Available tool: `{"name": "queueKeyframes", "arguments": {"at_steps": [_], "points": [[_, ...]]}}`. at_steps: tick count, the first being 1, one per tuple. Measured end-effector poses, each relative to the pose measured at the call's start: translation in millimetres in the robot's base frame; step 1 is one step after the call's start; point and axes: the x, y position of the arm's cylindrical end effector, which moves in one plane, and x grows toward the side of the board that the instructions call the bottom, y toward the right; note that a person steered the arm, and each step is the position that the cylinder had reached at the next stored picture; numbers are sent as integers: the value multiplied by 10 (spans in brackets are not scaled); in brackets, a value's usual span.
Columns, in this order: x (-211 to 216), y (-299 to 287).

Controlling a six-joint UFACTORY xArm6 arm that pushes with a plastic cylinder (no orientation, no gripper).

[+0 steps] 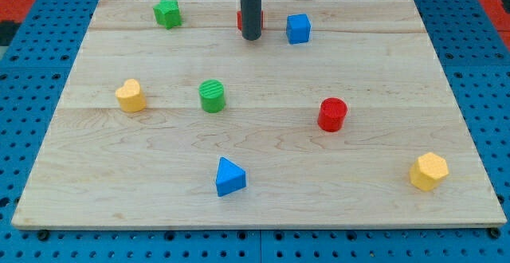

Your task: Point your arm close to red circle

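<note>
The red circle [332, 114], a short red cylinder, stands on the wooden board [263, 207] right of the middle. My tip [251, 37] is at the view's top centre, far up and left of the red circle. The rod hides most of another red block [239, 20] behind it; its shape cannot be made out. A blue cube [298, 29] sits just right of my tip.
A green star-like block [167, 13] is at the top left. A green cylinder [212, 96] and a yellow heart-like block [130, 96] are left of the middle. A blue triangle [229, 177] is near the bottom. A yellow hexagon [429, 171] is at the bottom right.
</note>
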Motion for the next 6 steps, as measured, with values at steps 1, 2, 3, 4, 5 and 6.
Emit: {"name": "queueKeyframes", "arguments": {"at_steps": [1, 2, 3, 4, 5, 6], "points": [[273, 266], [656, 566], [639, 703], [370, 1522], [666, 2063], [1341, 2181]]}}
